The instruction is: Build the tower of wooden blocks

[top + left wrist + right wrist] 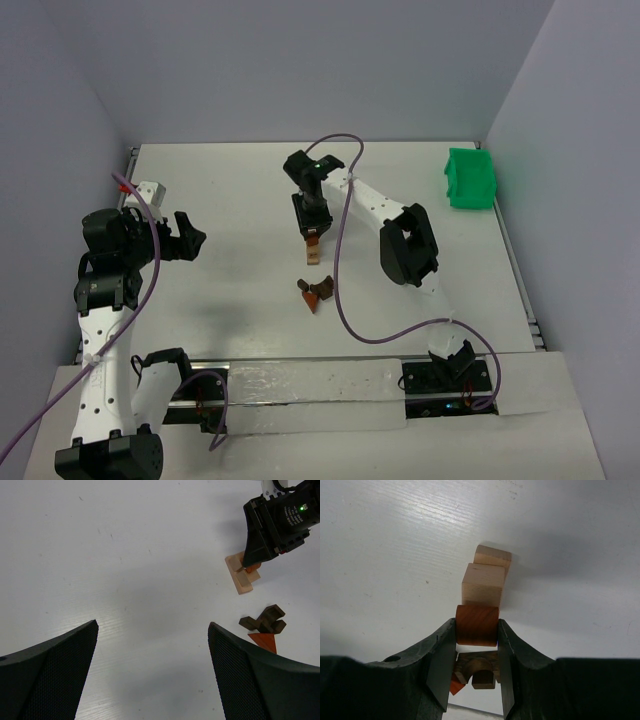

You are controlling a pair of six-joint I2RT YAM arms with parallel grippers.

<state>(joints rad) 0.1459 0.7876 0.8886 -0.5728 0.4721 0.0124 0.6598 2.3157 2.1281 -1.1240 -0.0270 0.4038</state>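
Note:
My right gripper (477, 632) is shut on a reddish-brown wood block (477, 625) and holds it right against two light tan blocks (482, 584) that sit together on the white table. From above, this small tan stack (314, 254) shows just below the right gripper (312, 238). Loose dark brown pieces (313, 291) and an orange wedge (264, 641) lie a little nearer. A dark arch piece (477, 667) shows between the right fingers, behind the held block. My left gripper (152, 625) stands open over bare table, well left of the blocks (241, 576).
A green bin (470, 178) stands at the far right of the table (220, 190). The right arm's purple cable (345, 300) loops over the table beside the loose pieces. Walls close in the table on the left, back and right.

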